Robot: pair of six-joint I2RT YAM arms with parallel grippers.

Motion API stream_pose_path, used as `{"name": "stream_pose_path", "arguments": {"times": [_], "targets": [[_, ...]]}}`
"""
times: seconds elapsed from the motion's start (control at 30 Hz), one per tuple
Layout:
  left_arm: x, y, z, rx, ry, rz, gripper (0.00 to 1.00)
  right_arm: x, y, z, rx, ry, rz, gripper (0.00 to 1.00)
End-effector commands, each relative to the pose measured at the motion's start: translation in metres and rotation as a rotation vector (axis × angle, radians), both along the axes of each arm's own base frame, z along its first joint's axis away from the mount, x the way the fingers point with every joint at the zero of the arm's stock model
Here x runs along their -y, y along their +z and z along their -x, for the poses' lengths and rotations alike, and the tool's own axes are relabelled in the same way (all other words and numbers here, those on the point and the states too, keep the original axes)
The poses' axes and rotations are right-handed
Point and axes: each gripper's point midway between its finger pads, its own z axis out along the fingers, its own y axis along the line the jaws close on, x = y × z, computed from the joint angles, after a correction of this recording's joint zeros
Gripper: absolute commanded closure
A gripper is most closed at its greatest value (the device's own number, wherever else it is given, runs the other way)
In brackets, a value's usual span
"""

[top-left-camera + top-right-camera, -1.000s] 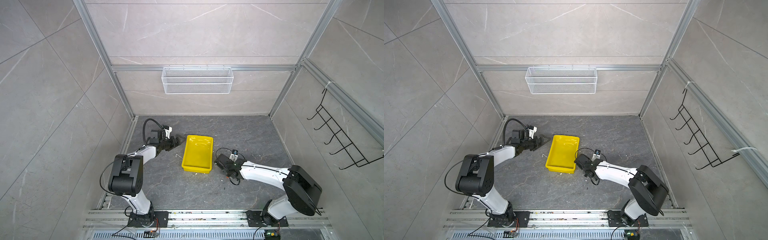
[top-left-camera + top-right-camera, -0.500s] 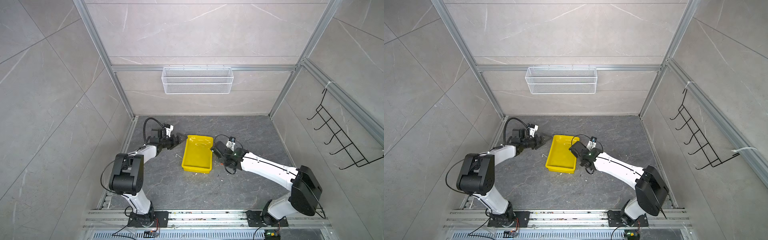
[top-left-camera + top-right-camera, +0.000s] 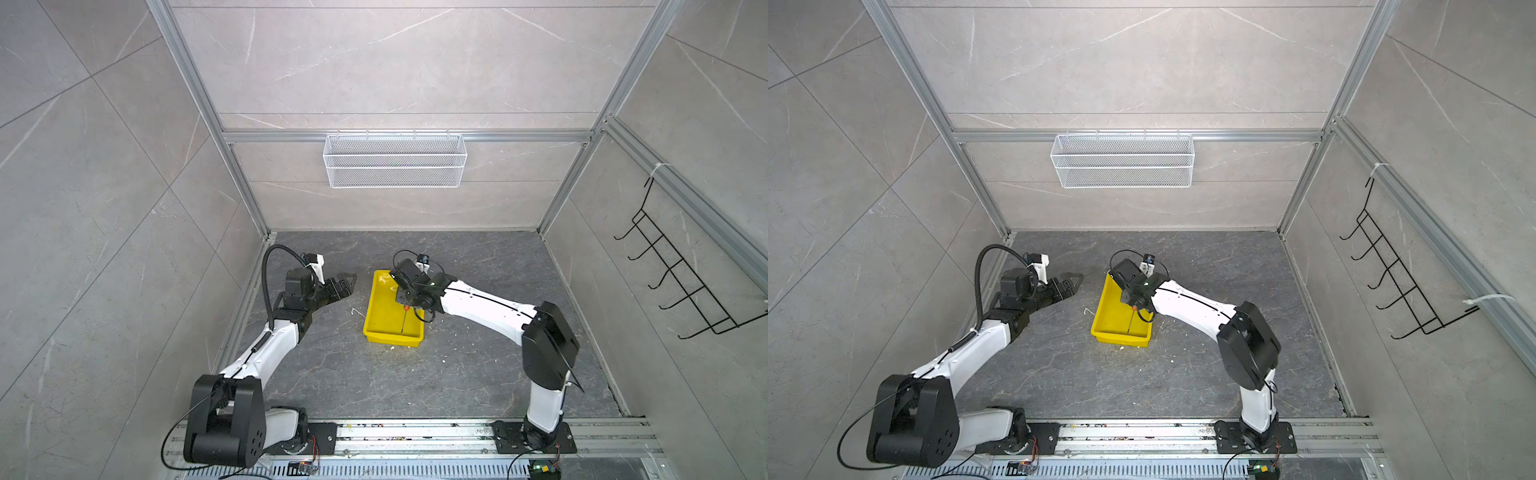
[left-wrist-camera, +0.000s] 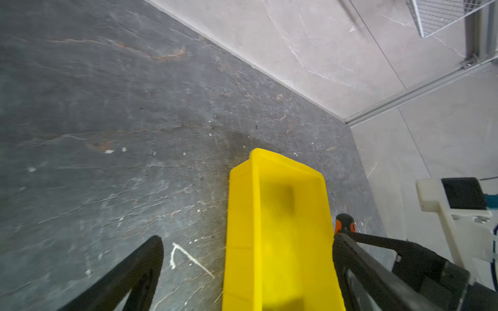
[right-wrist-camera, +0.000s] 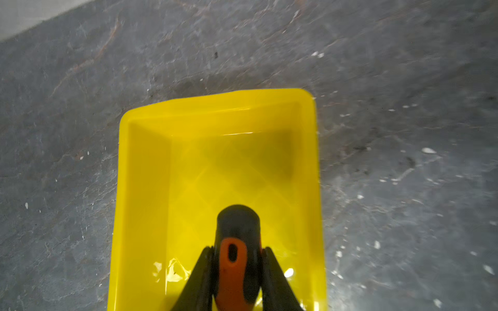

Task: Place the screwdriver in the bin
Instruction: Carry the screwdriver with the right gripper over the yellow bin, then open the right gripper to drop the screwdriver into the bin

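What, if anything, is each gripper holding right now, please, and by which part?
The right gripper is shut on the screwdriver, gripping its orange-and-black handle above the bin. The left gripper is open and holds nothing.

- One shallow rectangular glossy yellow plastic bin [image 3: 380, 316].
- One slim orange-handled, black-ended screwdriver [image 5: 232, 269].
- One white wire-mesh basket [image 3: 395, 162].
- One black wire hook rack [image 3: 681, 261].
- Two white-and-black robot arms [image 3: 270, 349].

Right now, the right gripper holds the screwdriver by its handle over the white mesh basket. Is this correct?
Not quite. The right gripper holds the screwdriver by its handle over the yellow bin, not the white mesh basket, which hangs on the back wall. The right wrist view shows it.
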Motion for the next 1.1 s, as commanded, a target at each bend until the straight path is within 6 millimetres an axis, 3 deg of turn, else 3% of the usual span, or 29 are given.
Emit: {"name": "stream_pose_path", "arguments": {"times": [0.0, 0.13, 0.33, 0.47, 0.9, 1.07], "targets": [[-0.046, -0.013, 0.004, -0.021, 0.265, -0.067, 0.00, -0.027, -0.012, -0.008, -0.041, 0.070, -0.009, 0.96], [-0.089, -0.040, 0.023, -0.129, 0.546, -0.077, 0.00, -0.048, -0.039, -0.016, -0.109, 0.091, -0.017, 0.96], [-0.077, -0.029, 0.015, -0.094, 0.461, -0.078, 0.00, -0.063, -0.071, -0.019, -0.180, 0.100, -0.012, 0.96], [-0.073, -0.030, 0.011, -0.110, 0.448, -0.072, 0.00, -0.069, -0.079, -0.021, -0.201, 0.108, -0.007, 0.95], [-0.060, -0.030, 0.008, -0.095, 0.382, -0.045, 0.00, -0.071, -0.046, -0.021, -0.180, 0.117, -0.037, 0.86], [-0.058, -0.024, 0.013, -0.033, 0.374, -0.036, 0.00, -0.078, -0.043, -0.015, -0.186, 0.133, -0.111, 0.71]]}}
